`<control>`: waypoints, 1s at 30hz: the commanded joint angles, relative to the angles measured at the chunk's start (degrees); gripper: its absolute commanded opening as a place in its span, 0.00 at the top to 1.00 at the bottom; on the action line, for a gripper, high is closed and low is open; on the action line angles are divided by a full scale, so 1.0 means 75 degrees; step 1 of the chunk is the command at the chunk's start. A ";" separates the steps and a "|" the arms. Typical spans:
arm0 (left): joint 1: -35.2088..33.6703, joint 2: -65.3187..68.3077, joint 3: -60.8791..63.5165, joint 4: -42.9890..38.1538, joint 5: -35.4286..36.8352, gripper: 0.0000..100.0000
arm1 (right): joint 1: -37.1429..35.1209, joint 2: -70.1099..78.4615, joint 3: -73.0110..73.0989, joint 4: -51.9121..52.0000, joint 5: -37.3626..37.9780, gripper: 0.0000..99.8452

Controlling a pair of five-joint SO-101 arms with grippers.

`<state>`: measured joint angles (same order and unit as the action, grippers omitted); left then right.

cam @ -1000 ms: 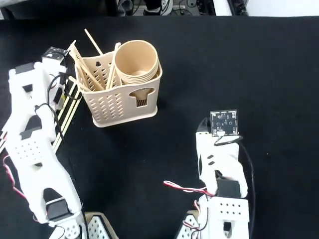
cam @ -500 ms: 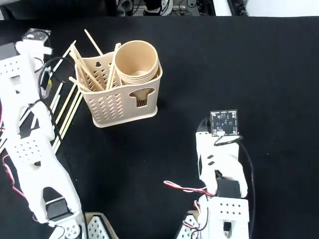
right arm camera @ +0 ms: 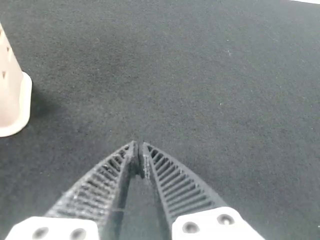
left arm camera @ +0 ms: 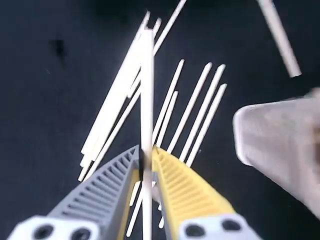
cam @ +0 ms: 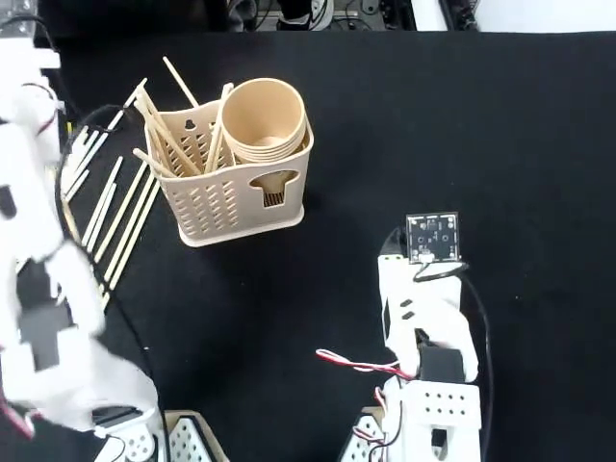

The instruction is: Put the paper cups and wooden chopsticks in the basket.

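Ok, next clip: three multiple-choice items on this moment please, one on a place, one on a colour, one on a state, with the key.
1. Where is the stack of paper cups?
A) on the table by the right arm
B) in the basket
C) in a gripper

2. What colours are the fingers of the left gripper?
A) both white
B) both black
C) one grey, one yellow

3. What state is the left gripper in?
A) shut on a wooden chopstick
B) open and empty
C) shut on a cup

Key: 1 B, the cups stand inside the basket. 2 C, the left wrist view shows a grey finger beside a yellow one. 3 A, the fingers pinch the chopstick between them.
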<state>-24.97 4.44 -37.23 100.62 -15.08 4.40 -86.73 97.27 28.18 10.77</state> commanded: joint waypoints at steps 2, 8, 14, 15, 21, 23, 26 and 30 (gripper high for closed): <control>0.0651 -0.3399 0.1799 -0.1020 0.0129 0.97 | -0.0129 -0.0064 -0.0018 -0.0176 0.0059 0.99; 0.1201 -0.6423 0.5609 -0.3821 0.0492 0.97 | -0.0129 -0.0064 -0.0018 -0.0141 0.0047 0.99; 0.1612 -0.9588 0.8680 -0.6740 0.1043 0.97 | -0.0070 0.0006 -0.0018 -0.0105 0.0047 0.99; 0.1717 -1.0034 0.9008 -0.7080 0.1137 0.97 | -0.0070 0.0018 -0.0018 -0.0035 0.0047 0.99; 0.2573 -1.1686 1.0204 -0.8639 0.1571 0.97 | -0.0070 -0.0041 -0.0018 0.2075 0.0047 0.99; 0.2854 -1.1733 1.0450 -0.9073 0.1770 0.97 | -0.0070 -0.0041 -0.0018 0.2907 0.0047 0.99; 0.3300 -1.1558 1.0766 -0.9647 0.1864 0.97 | -0.0105 -0.0147 -0.0064 0.3516 0.0035 0.99; 0.3897 -1.1077 1.0919 -1.0104 0.1852 0.97 | -0.0094 -0.0451 -0.0018 0.3563 0.0047 0.99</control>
<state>0.26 -81.36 44.44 28.53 -1.80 4.40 -88.75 97.27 54.29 10.77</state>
